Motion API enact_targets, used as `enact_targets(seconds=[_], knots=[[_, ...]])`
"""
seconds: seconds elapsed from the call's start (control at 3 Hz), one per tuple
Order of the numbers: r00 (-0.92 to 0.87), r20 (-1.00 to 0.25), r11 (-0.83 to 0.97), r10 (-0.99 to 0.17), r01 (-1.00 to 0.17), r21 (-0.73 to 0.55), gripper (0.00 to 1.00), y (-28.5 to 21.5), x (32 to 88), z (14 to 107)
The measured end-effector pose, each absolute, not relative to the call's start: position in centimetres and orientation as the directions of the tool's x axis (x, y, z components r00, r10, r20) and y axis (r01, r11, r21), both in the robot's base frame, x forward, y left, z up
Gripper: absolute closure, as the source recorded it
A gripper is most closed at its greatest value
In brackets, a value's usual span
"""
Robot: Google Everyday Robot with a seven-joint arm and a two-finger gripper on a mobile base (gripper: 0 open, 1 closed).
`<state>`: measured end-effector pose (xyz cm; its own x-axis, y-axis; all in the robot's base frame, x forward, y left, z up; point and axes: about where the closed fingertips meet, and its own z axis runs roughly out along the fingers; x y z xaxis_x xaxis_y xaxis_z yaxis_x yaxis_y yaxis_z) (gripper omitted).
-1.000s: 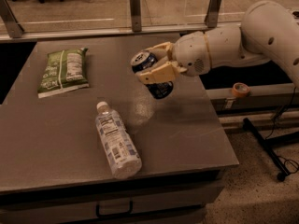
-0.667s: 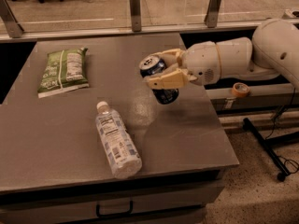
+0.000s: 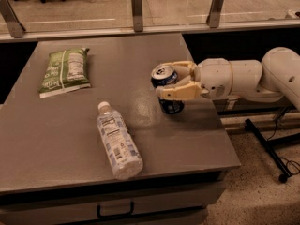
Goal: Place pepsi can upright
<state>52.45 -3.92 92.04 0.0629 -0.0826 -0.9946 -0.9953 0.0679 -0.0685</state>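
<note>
The pepsi can [image 3: 166, 77], dark blue with a silver top, is nearly upright, tilted slightly, at the right part of the grey table [image 3: 70, 135]. Its base sits at or just above the tabletop; I cannot tell which. My gripper [image 3: 174, 81] comes in from the right and its cream fingers [image 3: 180, 92] are opening around the can's middle. The white arm [image 3: 243, 78] stretches off to the right edge of the view.
A clear plastic water bottle [image 3: 118, 141] with a white cap lies on its side near the table's front. A green snack bag [image 3: 64, 71] lies flat at the back left. A glass barrier with metal posts [image 3: 136, 3] runs behind the table.
The gripper has moved the can to the right and lower toward the tabletop. The bottle and the bag have not moved.
</note>
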Motion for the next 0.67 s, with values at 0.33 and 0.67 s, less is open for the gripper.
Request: enact_targets(seconds=[0.33,0.67], knots=[[0.051,-0.999,0.059,-0.015,-0.997,-0.052,0.13,-4.42,52.38,90.94],[0.046,-0.998,0.043,0.033,-0.998,-0.044,0.00,-4.83,52.21,90.16]])
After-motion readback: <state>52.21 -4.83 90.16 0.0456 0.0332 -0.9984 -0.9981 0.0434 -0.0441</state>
